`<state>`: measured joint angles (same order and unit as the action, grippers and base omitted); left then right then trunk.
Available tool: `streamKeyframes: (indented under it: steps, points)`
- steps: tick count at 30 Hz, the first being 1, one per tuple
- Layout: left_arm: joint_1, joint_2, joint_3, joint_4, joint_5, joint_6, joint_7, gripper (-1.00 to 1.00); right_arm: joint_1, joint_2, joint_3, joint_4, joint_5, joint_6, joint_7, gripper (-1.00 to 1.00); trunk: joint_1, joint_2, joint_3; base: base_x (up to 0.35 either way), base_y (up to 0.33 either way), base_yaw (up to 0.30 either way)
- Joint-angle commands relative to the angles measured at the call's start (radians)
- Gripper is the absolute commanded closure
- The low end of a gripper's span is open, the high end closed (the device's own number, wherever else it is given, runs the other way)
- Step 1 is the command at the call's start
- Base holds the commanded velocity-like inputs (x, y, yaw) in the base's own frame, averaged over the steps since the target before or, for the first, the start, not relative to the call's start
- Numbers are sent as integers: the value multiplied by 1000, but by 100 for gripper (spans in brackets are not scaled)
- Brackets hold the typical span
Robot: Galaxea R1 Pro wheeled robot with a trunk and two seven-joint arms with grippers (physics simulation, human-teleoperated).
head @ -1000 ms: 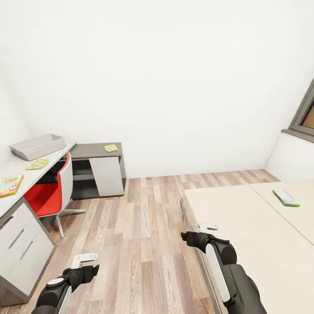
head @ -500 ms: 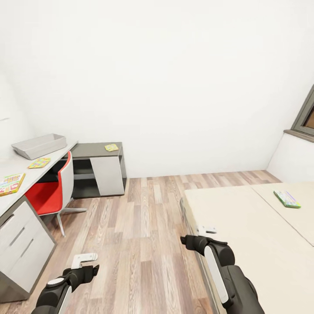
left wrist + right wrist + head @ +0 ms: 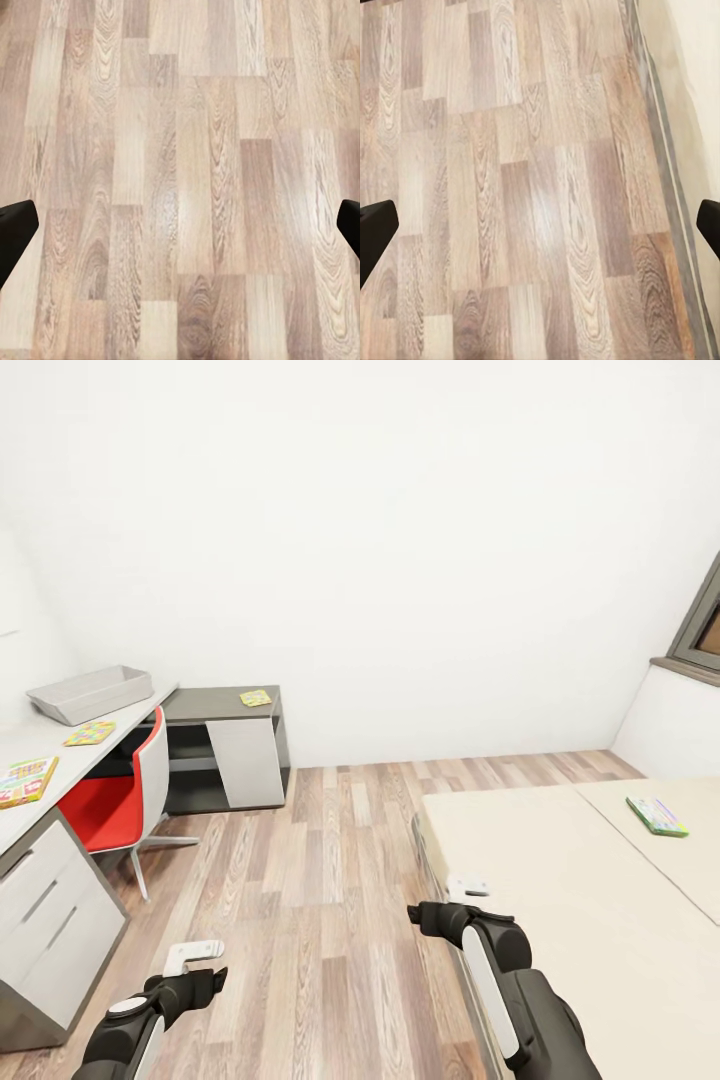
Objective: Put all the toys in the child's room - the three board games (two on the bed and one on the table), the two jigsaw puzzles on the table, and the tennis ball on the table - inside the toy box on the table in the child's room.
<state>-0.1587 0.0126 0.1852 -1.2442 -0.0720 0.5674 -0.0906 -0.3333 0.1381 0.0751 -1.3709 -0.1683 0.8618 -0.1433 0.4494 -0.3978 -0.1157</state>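
Both grippers, left and right, hang empty over the floor, jaws apart. Your bed fills the lower right of the head view; its green-edged game lies at the right edge, long axis running away from you, far nearer your right arm. Toy box sits at the left edge.

Left: toy box at surface far end, puzzle then board game nearer. Second puzzle on cabinet. Right: board game on bed.
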Motion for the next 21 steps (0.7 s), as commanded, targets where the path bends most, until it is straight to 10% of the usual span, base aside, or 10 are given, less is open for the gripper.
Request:
streamKeyframes:
  steps: [1, 21]
  points:
    - [-1, 0, 2, -1, -8, 5, -9, -100, -1, 0, 1, -1, -11, 3, -10, -100, 1, -2, -2, -20, -1, 0]
    - [-1, 0, 2, -1, -8, 6, -9, -100, -1, 0, 3, -1, -11, 3, -10, -100, 1, -2, -2, -19, 0, 0]
